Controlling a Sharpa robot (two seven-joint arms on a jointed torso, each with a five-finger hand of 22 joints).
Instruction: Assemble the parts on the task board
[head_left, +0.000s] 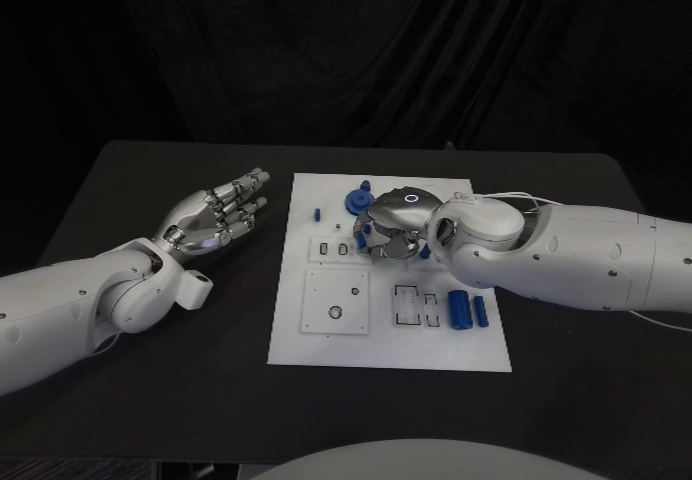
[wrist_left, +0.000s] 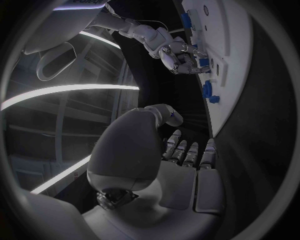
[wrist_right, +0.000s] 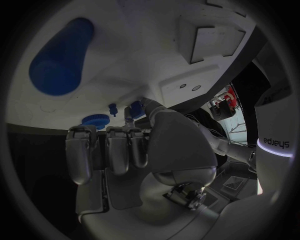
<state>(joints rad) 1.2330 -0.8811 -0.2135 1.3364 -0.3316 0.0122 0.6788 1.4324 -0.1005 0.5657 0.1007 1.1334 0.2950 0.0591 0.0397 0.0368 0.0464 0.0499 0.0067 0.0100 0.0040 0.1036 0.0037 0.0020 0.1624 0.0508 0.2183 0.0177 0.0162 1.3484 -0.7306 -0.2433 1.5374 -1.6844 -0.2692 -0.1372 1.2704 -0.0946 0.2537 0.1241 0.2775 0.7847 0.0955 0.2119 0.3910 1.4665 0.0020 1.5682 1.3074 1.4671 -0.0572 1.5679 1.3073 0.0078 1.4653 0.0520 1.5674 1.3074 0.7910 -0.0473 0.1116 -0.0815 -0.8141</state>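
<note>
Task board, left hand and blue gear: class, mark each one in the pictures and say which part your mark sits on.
Task board (head_left: 378, 352): head view, bare white surface near its front edge.
Left hand (head_left: 216, 218): head view, middle of the hand.
Blue gear (head_left: 353, 203): head view, its round top face.

- You have the task board (head_left: 389, 345) lying in the middle of the tabletop (head_left: 144, 400).
- Your left robot hand (head_left: 216, 220) lies on the tabletop to the left of the board, apart from it.
- Your right robot hand (head_left: 392, 228) sits over the board's far half.
- Two parts (head_left: 467, 309) lie side by side near the board's right edge.
- A round part (head_left: 355, 201) sits near the far edge, just beside the right robot hand.
</note>
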